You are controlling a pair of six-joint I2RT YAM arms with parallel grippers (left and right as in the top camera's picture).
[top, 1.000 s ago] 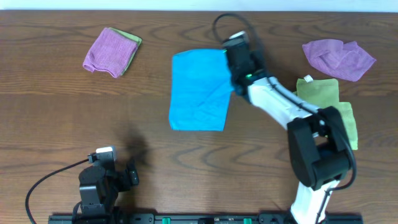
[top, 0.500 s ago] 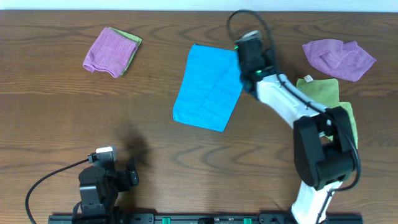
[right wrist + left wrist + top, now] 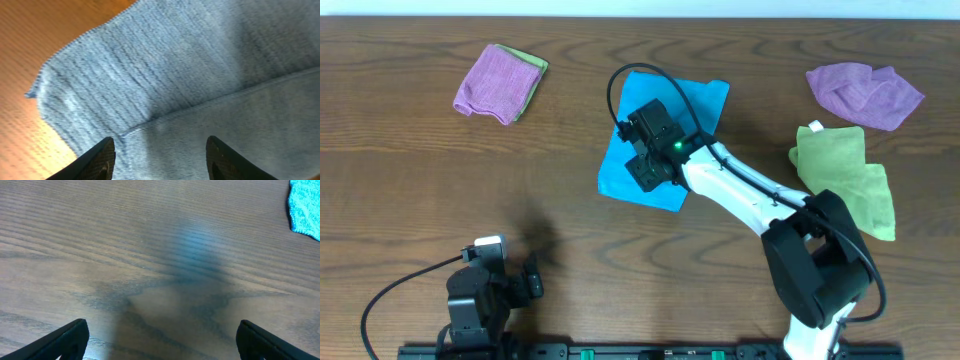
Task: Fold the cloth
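The blue cloth lies at the table's middle, folded over itself and skewed, one corner pointing up and right. My right gripper hovers over its left half, open, nothing between the fingers. In the right wrist view the cloth fills the frame, with a fold edge running across it and a loose corner at the left; the right gripper shows both fingertips spread above the fabric. My left gripper sits parked at the front left, open over bare wood. A bit of the cloth shows at the left wrist view's top right.
A purple cloth on a green one lies at the back left. A crumpled purple cloth lies at the back right, with a green cloth just in front of it. The right arm's cable loops over the blue cloth.
My right gripper pulled the blue cloth's top edge rightward, opened and let go, then swung left and forward over the cloth. The cloth now lies skewed. The left arm stayed still.
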